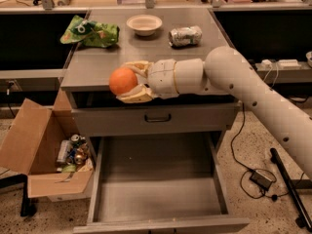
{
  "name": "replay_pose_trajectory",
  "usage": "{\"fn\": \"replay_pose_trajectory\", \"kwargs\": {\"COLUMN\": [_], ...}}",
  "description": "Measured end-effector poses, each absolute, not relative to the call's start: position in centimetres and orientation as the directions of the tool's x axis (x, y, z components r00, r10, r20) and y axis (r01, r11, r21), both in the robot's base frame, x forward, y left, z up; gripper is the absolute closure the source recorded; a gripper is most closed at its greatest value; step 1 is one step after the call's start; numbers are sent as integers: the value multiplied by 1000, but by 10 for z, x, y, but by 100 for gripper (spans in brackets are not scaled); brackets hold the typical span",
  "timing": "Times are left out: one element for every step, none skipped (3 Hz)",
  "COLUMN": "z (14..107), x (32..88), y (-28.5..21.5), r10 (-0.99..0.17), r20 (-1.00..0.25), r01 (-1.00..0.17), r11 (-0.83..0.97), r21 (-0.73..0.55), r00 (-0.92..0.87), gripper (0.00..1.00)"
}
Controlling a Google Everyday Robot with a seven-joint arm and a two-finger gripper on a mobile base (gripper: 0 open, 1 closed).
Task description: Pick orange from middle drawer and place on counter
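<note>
My gripper (127,82) is shut on the orange (122,80), a bright orange ball held between two cream fingers (137,95). It hangs at the front edge of the counter (146,52), the gray metal cabinet top, at about counter height. The white arm reaches in from the right. Below, the middle drawer (156,184) stands pulled out, with a bare gray floor and low side walls. Above it is a shut drawer with a dark bar handle (157,117).
On the counter lie a green chip bag (90,32) at the back left, a cream bowl (144,24) at the back middle and a crushed silver can (185,35) to its right. An open cardboard box (46,150) of cans stands on the floor at the left. Cables lie at the right.
</note>
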State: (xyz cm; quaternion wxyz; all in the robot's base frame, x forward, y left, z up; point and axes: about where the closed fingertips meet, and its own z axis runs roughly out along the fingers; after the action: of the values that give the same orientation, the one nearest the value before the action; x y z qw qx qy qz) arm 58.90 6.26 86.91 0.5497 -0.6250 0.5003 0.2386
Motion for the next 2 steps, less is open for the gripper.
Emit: {"fn": "replay_pose_trajectory", "kwargs": {"z": [869, 876], "x": [589, 614], "y": [63, 65], "r10": [-363, -365], "r20": [-848, -853], "r01": [-888, -888], "r11": [105, 126], "r21": [-448, -442], "r00": [385, 373], "gripper": [100, 100]}}
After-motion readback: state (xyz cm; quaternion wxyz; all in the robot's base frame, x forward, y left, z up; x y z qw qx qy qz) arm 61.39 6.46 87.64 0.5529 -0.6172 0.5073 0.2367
